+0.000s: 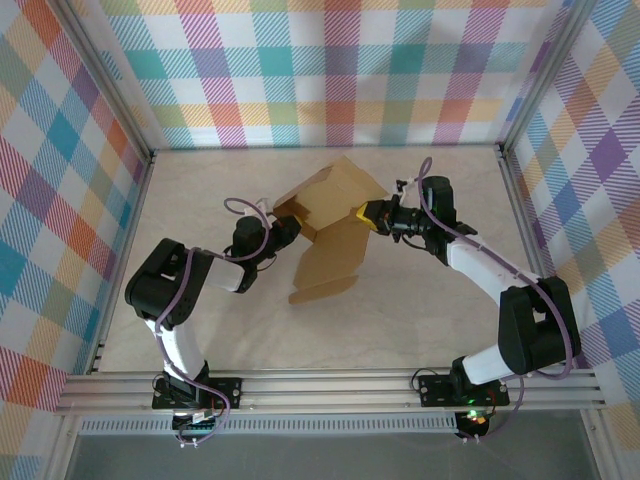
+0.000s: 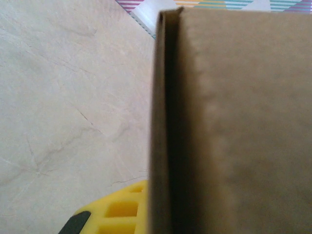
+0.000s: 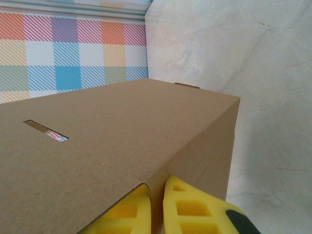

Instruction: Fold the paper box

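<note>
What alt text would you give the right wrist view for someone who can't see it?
The right gripper pinches the near edge of a brown cardboard box between yellow fingers; its top panel has a narrow slot. A pale marbled table lies to the right, a plaid wall behind.

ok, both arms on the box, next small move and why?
Probably: left gripper holds firm while right gripper swings its pinched wall inward along the crease. Both jaws look closed on the paper box, half-raised, one panel sloping from it.
</note>
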Robot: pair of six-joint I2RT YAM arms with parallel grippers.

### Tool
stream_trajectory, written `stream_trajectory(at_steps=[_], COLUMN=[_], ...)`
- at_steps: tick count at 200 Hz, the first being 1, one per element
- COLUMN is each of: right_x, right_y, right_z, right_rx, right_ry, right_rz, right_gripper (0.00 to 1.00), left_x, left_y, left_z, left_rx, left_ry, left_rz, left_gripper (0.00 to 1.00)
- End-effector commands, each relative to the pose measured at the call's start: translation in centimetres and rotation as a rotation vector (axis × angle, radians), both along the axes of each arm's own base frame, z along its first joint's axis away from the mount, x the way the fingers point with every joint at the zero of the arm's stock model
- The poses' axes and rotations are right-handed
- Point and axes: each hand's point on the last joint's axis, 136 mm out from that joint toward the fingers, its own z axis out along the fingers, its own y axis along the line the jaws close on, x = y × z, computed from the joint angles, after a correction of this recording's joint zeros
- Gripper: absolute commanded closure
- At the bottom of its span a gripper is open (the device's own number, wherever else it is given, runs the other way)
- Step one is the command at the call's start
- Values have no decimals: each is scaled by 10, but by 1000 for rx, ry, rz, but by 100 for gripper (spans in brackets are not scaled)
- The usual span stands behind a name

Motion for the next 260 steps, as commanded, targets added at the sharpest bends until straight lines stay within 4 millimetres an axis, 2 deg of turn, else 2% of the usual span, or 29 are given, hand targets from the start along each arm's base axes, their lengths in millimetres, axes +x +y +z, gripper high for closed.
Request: stream_trajectory(at_steps=[1,9,19,51,63,81,89,98,103,110,130,154,157,166,173,180,189,211,222,228,235,247,260], right_x=[-4,-4,-5,-7,-6,-6,-6,-5,-5,-5,-6,-5,-5,-4,-4,-4,-4,-4,-4,-4,-3,0,3], right_y=[3,2,2,1,2,3,3,3,3,3,2,2,2,3,3,3,4,4,3,1,-1,-11,-26], right_z=[22,22,22,17,16,17,17,18,17,17,15,13,13,14,14,14,13,14,14,16,16,18,20], right_rx=[15,11,6,-3,-4,1,5,7,5,3,-2,-5,-5,-2,0,2,1,-1,-8,-12,-22,-57,-133], right_ry=[-38,-38,-39,-25,-23,-25,-29,-30,-29,-33,-31,-27,-26,-29,-31,-32,-32,-40,-45,-53,-57,-71,-96], right_rz=[20,17,19,25,26,32,37,35,32,31,34,34,35,39,43,45,48,54,47,41,30,-8,-70], right_gripper=[73,70,70,95,100,98,91,75,73,77,100,100,97,81,79,85,100,100,77,61,49,38,32], left_x=[0,0,0,-1,-2,-2,-3,-3,-3,-3,-3,-3,-3,-3,-3,-3,-3,-3,-2,-2,-2,-1,0], left_y=[5,6,7,11,11,12,12,13,14,14,14,14,14,14,14,14,15,16,17,17,17,17,18], left_z=[10,10,9,9,10,11,11,9,9,9,8,8,8,7,7,6,5,4,4,3,3,2,0], left_rx=[13,18,29,64,73,80,84,93,96,98,101,101,102,104,106,109,113,119,117,117,117,119,123], left_ry=[-38,-39,-39,-44,-46,-50,-49,-46,-46,-46,-44,-43,-42,-41,-39,-40,-38,-35,-35,-33,-32,-26,-14], left_rz=[14,17,18,26,25,26,26,26,29,31,31,31,31,30,30,31,34,39,43,45,45,46,58], left_gripper=[100,100,100,100,100,100,100,100,100,100,100,100,100,100,100,100,100,100,100,100,100,100,100])
